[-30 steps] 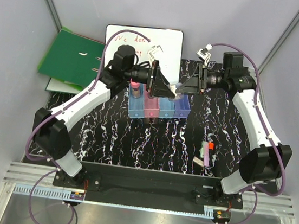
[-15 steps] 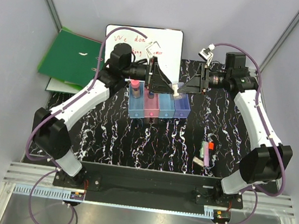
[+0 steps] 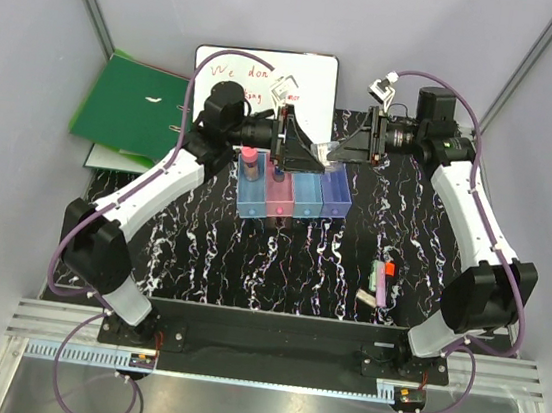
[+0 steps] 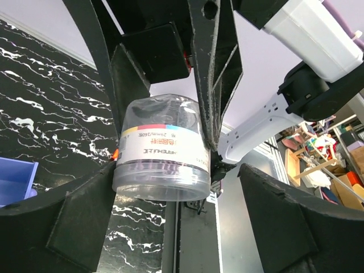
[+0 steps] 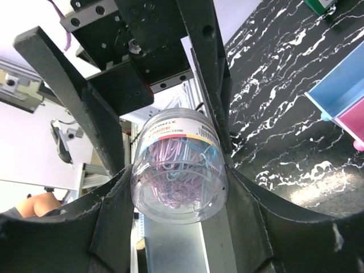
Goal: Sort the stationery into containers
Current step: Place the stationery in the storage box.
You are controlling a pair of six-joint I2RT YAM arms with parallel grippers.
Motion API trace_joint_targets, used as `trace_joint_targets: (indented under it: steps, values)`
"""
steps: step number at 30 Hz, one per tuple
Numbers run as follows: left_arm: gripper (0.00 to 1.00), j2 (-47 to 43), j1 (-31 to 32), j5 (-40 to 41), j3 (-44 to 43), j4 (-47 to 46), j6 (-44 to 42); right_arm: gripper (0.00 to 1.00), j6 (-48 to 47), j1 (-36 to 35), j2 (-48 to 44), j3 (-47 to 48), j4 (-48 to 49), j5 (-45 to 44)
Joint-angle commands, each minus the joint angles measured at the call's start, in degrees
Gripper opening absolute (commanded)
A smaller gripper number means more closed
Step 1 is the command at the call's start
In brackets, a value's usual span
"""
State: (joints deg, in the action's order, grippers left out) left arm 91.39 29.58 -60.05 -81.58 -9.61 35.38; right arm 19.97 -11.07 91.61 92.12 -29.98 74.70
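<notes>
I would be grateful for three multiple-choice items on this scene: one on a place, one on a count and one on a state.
1. Where is the clear pot of paper clips?
A) in the purple bin
B) in the air, between both arms' fingers
C) on the whiteboard

2. How many bins make up the joined row of bins?
A) two
B) three
C) four

3. How do the left fingers stand?
A) open, one of them clear of the pot
B) clamped shut with nothing between them
C) out of every view

Answers:
1 B: the right fingers clamp the pot in mid-air, with the left fingers around it.
2 C: light blue, pink, light blue and purple.
3 A: the left wrist view shows a gap between the pot and one finger.
</notes>
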Motion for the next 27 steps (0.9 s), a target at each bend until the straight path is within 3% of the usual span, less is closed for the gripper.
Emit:
trace_joint_targets:
  steps: [1, 6, 17, 20, 21, 22, 24, 25, 26, 27]
  values:
    - [0.83, 0.1, 0.2, -1.2, -1.0, -5.1, 1.7, 0.0, 5.3, 0.3, 0.0, 0.5, 7.1, 2.3]
    - [0.69, 0.4, 0.2, -1.3, -1.0, -5.0, 1.5, 0.0, 5.7, 0.4, -0.1, 0.7, 7.9, 2.1]
    - [0.53, 0.5, 0.2, -0.3, -1.7, -3.5, 0.2, 0.02, 6.1, 0.4, -0.8, -0.3, 8.5, 2.1]
    - [0.47, 0.7, 0.2, 0.0, -2.4, -3.1, 0.0, 0.23, 6.2, 0.3, -1.2, -0.8, 8.5, 2.3]
    - [0.4, 0.7, 0.2, 0.0, -2.6, -3.0, -0.1, 0.3, 6.0, 0.3, -1.2, -1.1, 8.6, 2.4]
    - [0.37, 0.8, 0.2, -0.1, -2.6, -2.5, -0.5, 0.51, 5.8, 0.4, -1.3, -1.2, 8.6, 2.4]
    - [0.32, 0.7, 0.2, 0.0, -2.9, -2.1, -0.9, 0.81, 5.7, 0.5, -1.6, -1.4, 8.5, 2.4]
    - [0.1, 0.8, 0.2, -0.2, -3.1, -1.3, -1.5, 1.0, 5.6, 0.6, -1.5, -1.5, 8.4, 2.6]
    - [0.0, 0.7, 0.2, 0.1, -3.2, -0.4, -2.1, 1.0, 5.5, 0.6, -1.5, -1.3, 8.5, 2.8]
    - [0.0, 0.7, 0.2, 0.4, -3.5, 0.5, -2.6, 1.0, 5.4, 1.0, -1.5, -1.2, 8.5, 2.8]
